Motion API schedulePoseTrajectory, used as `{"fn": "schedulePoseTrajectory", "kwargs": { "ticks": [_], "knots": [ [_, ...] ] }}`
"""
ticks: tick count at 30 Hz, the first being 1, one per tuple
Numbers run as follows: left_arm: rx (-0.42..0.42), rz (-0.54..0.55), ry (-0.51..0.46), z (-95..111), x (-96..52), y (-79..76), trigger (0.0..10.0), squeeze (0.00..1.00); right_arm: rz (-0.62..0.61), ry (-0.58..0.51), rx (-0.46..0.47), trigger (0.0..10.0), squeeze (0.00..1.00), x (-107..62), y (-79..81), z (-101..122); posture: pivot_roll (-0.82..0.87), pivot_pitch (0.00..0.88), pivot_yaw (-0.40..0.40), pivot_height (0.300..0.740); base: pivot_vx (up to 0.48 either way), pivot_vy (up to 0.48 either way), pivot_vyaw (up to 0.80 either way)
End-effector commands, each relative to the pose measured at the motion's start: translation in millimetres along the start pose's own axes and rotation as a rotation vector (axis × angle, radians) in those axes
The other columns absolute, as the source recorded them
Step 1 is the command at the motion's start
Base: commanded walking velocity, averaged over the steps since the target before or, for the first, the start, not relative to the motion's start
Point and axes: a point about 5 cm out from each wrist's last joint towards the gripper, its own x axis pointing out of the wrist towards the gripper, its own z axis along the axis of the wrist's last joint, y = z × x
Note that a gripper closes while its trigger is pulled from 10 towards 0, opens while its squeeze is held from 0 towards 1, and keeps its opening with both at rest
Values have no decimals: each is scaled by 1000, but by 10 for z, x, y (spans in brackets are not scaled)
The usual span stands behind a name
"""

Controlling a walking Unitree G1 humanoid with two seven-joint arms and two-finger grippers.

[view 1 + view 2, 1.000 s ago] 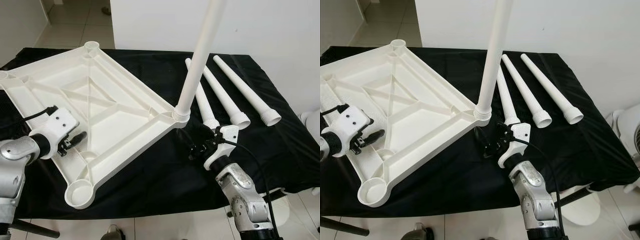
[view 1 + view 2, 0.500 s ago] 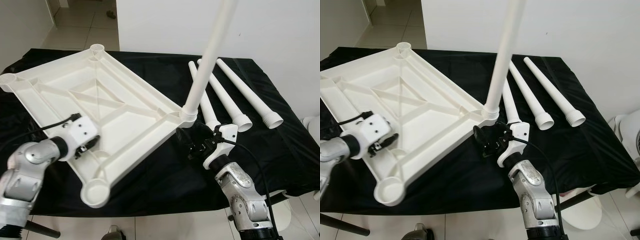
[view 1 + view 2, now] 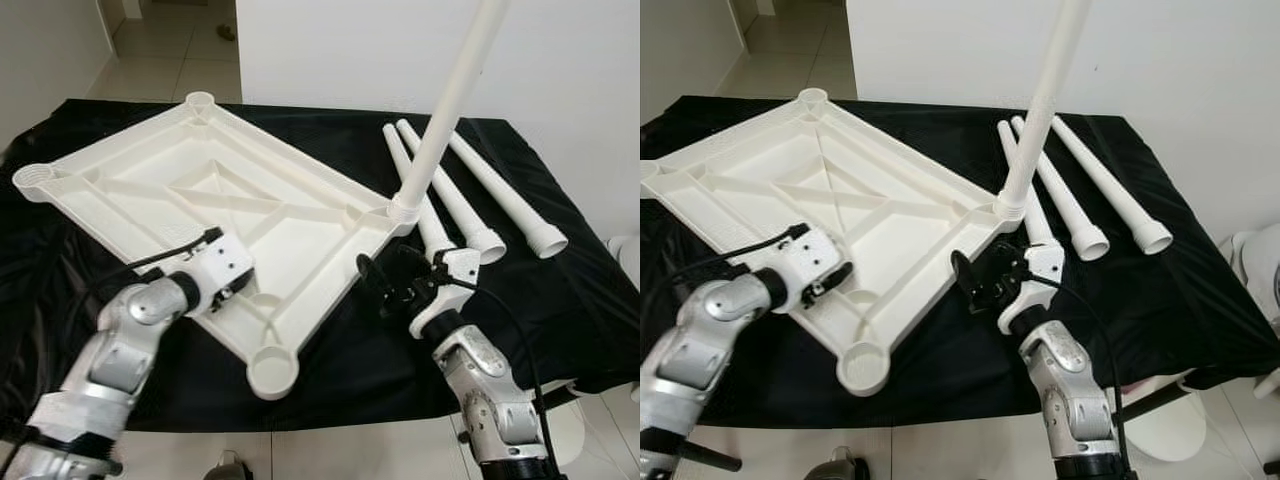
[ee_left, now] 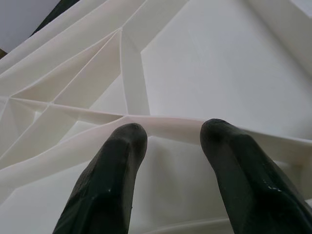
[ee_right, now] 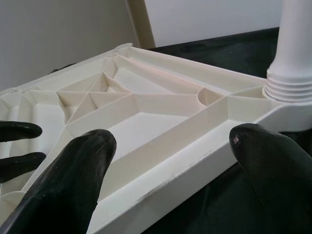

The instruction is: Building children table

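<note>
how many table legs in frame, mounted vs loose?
4. One leg stands screwed into the tabletop corner socket; three loose legs lie side by side on the black cloth behind it.

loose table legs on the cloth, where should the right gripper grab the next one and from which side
Probably the middle of the shaft of the nearest loose leg, from above, fingers across it. The loose legs lie flat side by side on the black cloth, flared threaded ends toward the robot; the plain shaft narrows toward the far tip. The right gripper is open by the tabletop edge.
</note>
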Motion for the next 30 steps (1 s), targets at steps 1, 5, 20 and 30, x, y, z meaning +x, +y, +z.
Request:
{"fn": "schedulePoseTrajectory", "kwargs": {
  "ticks": [1,5,20,30],
  "knots": [
    [-19,27,6,-17,64,-25,10000,0,-15,-2,-13,10000,0,-18,-17,11,28,86,-36,740,0,0,0],
    [-54,164,-10,-5,51,223,10000,0,-25,-2,-8,10000,0,-17,-23,6,28,94,-37,740,0,0,0],
    [-185,-145,-249,333,-173,126,10000,0,-17,4,-8,10000,0,-11,-48,-10,49,95,-38,740,0,0,0],
    [-129,-421,-223,307,-141,-354,10000,0,-93,4,-59,10000,0,-72,-296,16,41,93,-36,740,0,0,0]
  ]
}}
